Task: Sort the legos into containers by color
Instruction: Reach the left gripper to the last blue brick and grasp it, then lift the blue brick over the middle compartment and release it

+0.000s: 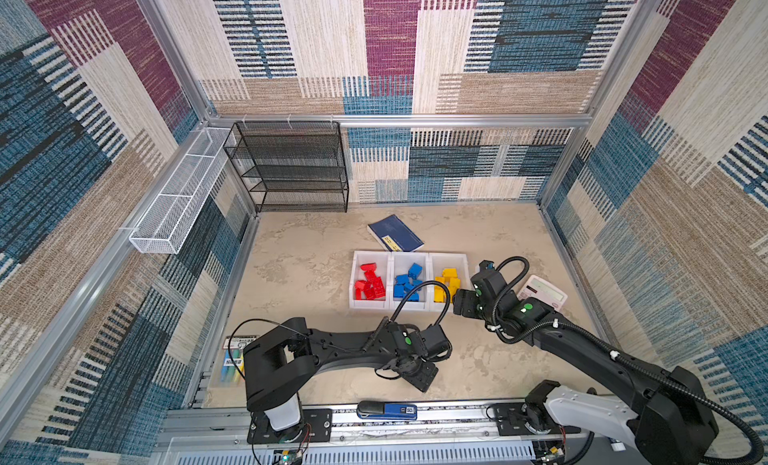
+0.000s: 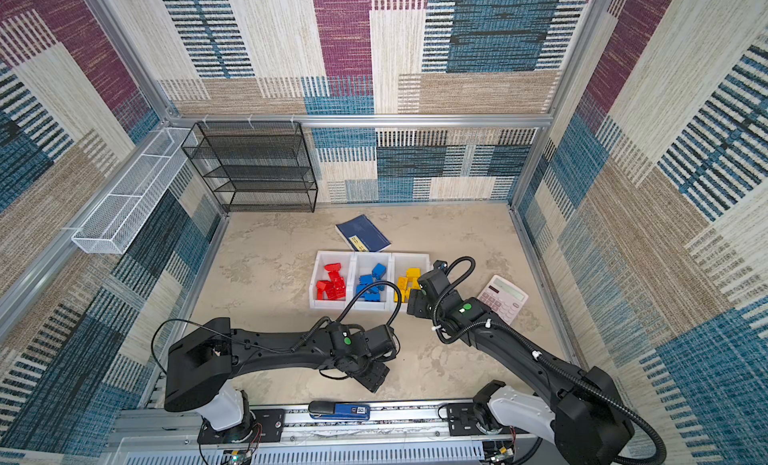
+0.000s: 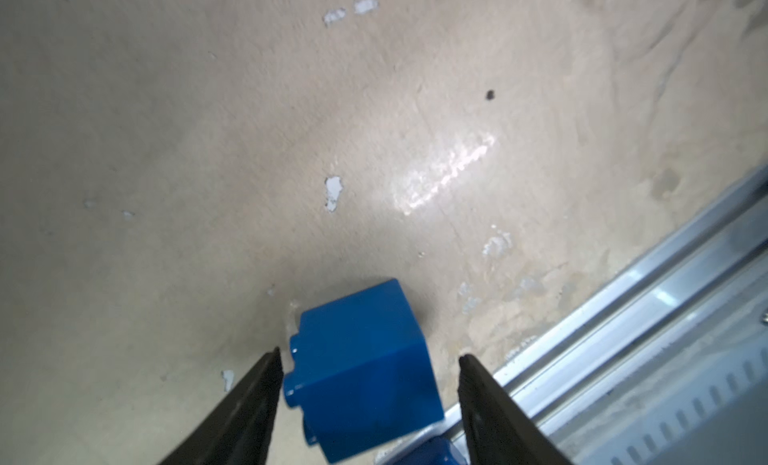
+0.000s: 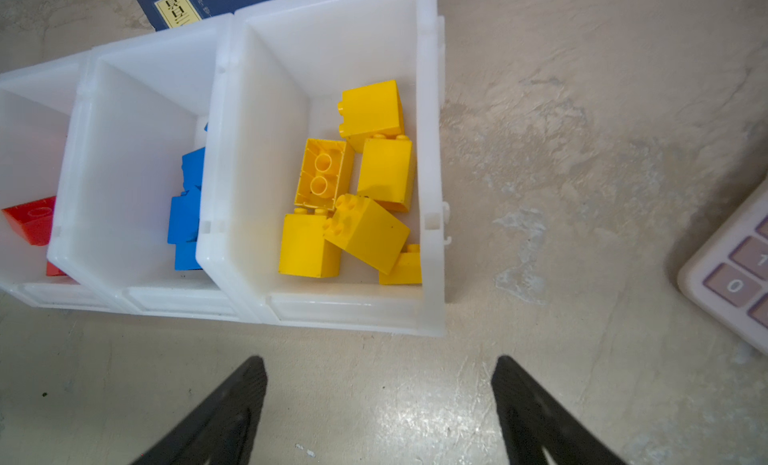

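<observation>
Here we are at the near edge of the counter (image 3: 291, 130), and one loose brick (image 3: 365, 371), a blue one, lies on its side right beside the metal rail (image 3: 623, 338). The left tool (image 3: 370, 354) straddles it, jaws apart and not clamped. One finger sits just at the studs, while the other stands off with a clear gap.

Up the counter, the bins (image 1: 370, 306) look nearly done: red bricks (image 1: 369, 284) in one end bin, blue bricks (image 1: 409, 282) in the middle bin (image 1: 410, 256), and yellow bricks (image 4: 365, 230) in the other end bin. The right tool (image 4: 381, 359) hangs in front of the yellow end, spread wide with nothing in it. We see no other brick left out, so this looks like the last pick.

How do we do it well? We'd centre first. With one finger nearer, the squeeze would likely shove the brick sideways toward the rail before the far finger arrives. The studded face gives bumpy contact, so we want the pad laid flat across both studs. Failing that, a wrist turn onto the two smooth sides would do.

We'd seat the fingers deep, past the brick's middle, so it can't pivot out. The stapler (image 1: 386, 412) lies on the rail close by and is blue too, so we make sure the fingers take only the brick.

Then we'd lift straight up to clear the rail, carry to the middle bin and let go low over the blues so nothing bounces next door.
</observation>
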{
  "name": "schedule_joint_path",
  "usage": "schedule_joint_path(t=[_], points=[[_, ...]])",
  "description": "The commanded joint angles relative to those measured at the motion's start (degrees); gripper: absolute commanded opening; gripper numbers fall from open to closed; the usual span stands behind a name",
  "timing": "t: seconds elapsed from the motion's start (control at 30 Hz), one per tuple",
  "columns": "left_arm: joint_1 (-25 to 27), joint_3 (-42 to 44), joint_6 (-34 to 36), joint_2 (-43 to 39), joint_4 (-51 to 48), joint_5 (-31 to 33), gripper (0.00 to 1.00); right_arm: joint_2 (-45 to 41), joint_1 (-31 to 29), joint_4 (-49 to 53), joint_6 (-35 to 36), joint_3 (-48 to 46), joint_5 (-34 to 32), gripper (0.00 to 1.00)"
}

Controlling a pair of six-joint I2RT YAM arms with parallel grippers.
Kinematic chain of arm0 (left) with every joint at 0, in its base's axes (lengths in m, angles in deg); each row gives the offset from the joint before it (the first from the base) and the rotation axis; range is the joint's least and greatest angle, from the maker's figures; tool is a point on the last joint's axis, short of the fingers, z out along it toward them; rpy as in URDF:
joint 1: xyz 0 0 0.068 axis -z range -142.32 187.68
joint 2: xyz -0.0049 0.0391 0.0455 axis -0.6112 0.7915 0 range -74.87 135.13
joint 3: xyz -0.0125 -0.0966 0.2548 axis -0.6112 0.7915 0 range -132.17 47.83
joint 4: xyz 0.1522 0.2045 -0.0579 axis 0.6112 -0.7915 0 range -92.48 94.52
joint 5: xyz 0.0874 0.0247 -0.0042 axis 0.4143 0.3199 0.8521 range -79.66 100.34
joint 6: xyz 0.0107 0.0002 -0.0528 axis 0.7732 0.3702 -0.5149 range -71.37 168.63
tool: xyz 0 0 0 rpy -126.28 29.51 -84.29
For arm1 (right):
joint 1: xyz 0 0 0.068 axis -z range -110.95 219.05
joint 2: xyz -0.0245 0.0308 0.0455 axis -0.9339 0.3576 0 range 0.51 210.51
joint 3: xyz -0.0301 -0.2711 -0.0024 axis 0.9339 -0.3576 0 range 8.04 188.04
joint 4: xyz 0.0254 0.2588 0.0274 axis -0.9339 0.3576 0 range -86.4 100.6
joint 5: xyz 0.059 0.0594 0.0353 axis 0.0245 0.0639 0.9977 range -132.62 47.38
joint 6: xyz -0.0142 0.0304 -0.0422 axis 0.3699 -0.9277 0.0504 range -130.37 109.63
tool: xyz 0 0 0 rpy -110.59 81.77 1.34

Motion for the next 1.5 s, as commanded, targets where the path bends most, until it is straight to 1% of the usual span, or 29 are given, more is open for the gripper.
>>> schedule_joint_path(t=[0.0, 0.13, 0.23, 0.33, 0.47, 0.57, 0.67, 0.73, 0.83, 0.9, 1.0, 1.07, 1.2, 1.33, 1.47], points=[[-0.01, -0.98, -0.63, 0.78, -1.87, 2.52, 0.65, -1.22, 0.19, -1.82, 0.05, -0.8, 0.44, 0.88], [-0.05, -1.86, 0.53, 1.71, -1.89, 2.42, 0.59, -2.87, 0.32, -1.14, -0.78, -1.87, 0.16, 0.87], [-0.05, -1.92, 1.22, 1.22, -1.29, 2.75, 0.58, -3.89, 0.53, -0.61, -1.24, -2.59, -0.21, 0.87], [-0.14, -0.89, 1.5, 0.17, 0.45, 2.88, 0.52, -4.46, 0.82, -0.19, -1.58, -3.37, -0.35, 0.87], [-0.32, -0.92, 1.57, -0.24, 0.35, 3.27, 0.52, -4.82, 1.0, 0.11, -1.93, -3.77, -0.35, 0.87], [-1.54, -1.57, 2.69, -1.96, 0.06, 4.26, 0.52, -5.16, 1.08, 0.79, -1.93, -3.27, -0.66, 0.87], [-5.15, -3.22, 5.72, -5.14, 0.08, 5.82, 0.52, -5.27, 1.17, 1.5, -1.68, -2.59, -1.06, 0.87], [-8.84, -5.08, 8.42, -6.76, 0.03, 6.82, 0.52, -5.32, 1.35, 1.87, -1.61, -2.28, -1.17, 0.87], [-15.82, -8.58, 12.88, -7.38, 0.19, 7.23, 0.52, -5.38, 1.52, 2.44, -1.49, -1.67, -1.11, 0.87], [-20.11, -11.46, 15.52, -6.37, 0.58, 6.74, 0.52, -5.56, 1.51, 2.99, -1.58, -1.1, -0.87, 0.86], [-24.49, -15.59, 18.82, -2.96, 1.6, 6.4, 0.52, -6.08, 1.48, 3.78, -1.85, -0.39, -0.75, 0.86], [-26.8, -18.58, 19.55, 0.12, 1.62, 5.62, 0.52, -6.46, 1.53, 4.29, -2.1, -0.08, -0.63, 0.86], [-29.15, -23.72, 20.74, 5.02, 2.09, 5.2, 0.53, -7.1, 1.46, 5.24, -2.96, 0.22, -0.28, 0.86], [-30.65, -27.06, 20.75, 7.89, 2.07, 6.08, 0.61, -7.93, 1.48, 6.22, -3.6, 0.53, -0.35, 0.85], [-31.81, -28.62, 20.54, 7.84, 2.33, 6.91, 0.67, -8.67, 1.52, 7.48, -3.78, 1.1, -0.79, 0.85]])
